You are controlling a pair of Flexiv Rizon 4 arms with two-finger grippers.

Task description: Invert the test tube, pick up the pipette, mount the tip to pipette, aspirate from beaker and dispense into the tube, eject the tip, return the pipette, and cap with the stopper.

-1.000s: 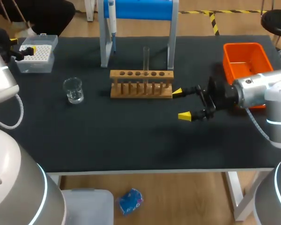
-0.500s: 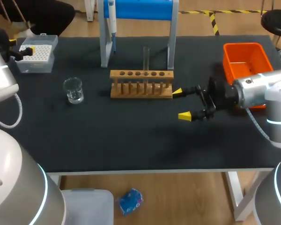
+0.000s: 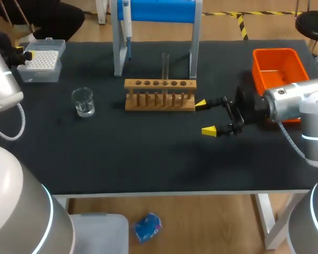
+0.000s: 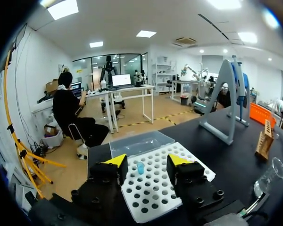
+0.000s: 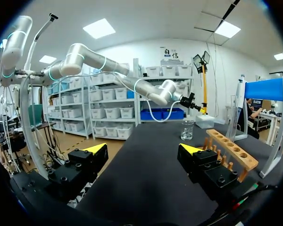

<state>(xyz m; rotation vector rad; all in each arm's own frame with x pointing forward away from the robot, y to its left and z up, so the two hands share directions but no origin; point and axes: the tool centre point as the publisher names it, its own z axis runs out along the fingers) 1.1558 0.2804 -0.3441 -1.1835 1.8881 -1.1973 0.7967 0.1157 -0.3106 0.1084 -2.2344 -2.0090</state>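
Observation:
A clear test tube [image 3: 165,65] stands upright in the wooden rack [image 3: 159,95]. The pipette [image 3: 126,21] hangs on the blue stand. My left gripper [image 3: 23,52] hovers over the white tip box [image 3: 41,64] at the far left. In the left wrist view its fingers [image 4: 114,161] stand apart above the tip box [image 4: 151,193], with one blue tip [image 4: 140,168] below the gap and touching neither. My right gripper [image 3: 208,117] is open just right of the rack, holding nothing. The glass beaker [image 3: 83,102] sits left of the rack.
An orange bin [image 3: 278,67] sits at the back right, behind my right arm. The blue stand [image 3: 156,10] rises behind the rack. In the right wrist view the rack [image 5: 231,150] lies beside one finger and the beaker [image 5: 187,129] is farther ahead.
My left gripper's fingers have drawn closer together over the tip box, and the arm has shifted slightly. My right arm has not moved.

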